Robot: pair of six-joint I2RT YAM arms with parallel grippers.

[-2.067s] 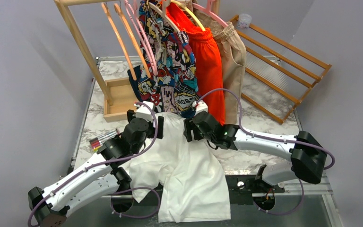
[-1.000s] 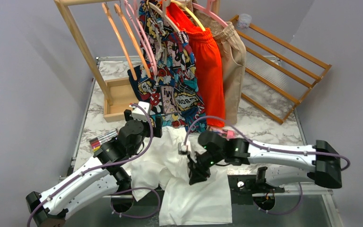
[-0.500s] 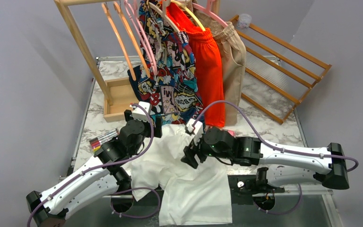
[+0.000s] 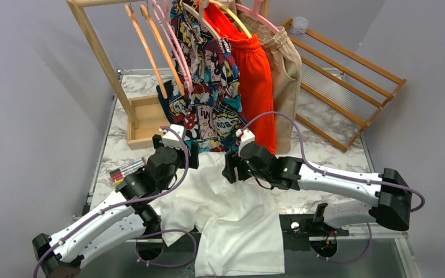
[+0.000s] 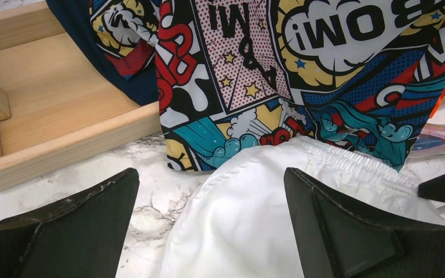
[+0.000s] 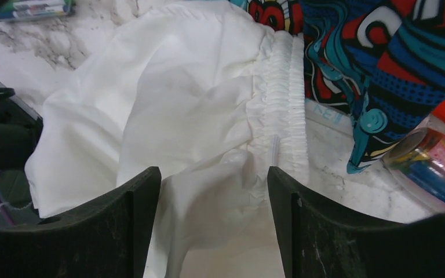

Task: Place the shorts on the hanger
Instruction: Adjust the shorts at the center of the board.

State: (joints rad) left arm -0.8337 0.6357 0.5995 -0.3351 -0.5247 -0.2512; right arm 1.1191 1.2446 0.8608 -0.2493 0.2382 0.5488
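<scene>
Since a second ago the right arm has swung back from the middle of the white shorts (image 4: 232, 214) to their far edge, and its jaws have spread.

Nearest the bases, the shorts lie rumpled on the marble table (image 4: 324, 152), one leg hanging over the near edge. The left gripper (image 4: 193, 156) hovers above the left side of the garment with its jaws wide apart and nothing between them. The right gripper (image 4: 230, 168) hangs partly open just over the gathered waistband (image 6: 281, 104), its black fingers (image 6: 133, 226) clear of the cloth.

Just beyond the waistband hangs the hem of the comic-print shorts (image 4: 214, 87), with a clear tube of markers (image 6: 434, 165) lying beside it. Left of that sits a wooden tray (image 5: 52, 110). Farther back on the wooden rack (image 4: 101, 58), the light-pink hanger (image 4: 177, 63) hangs bare between the orange hangers (image 4: 150, 46) and the comic-print shorts, well apart from the white shorts.
</scene>
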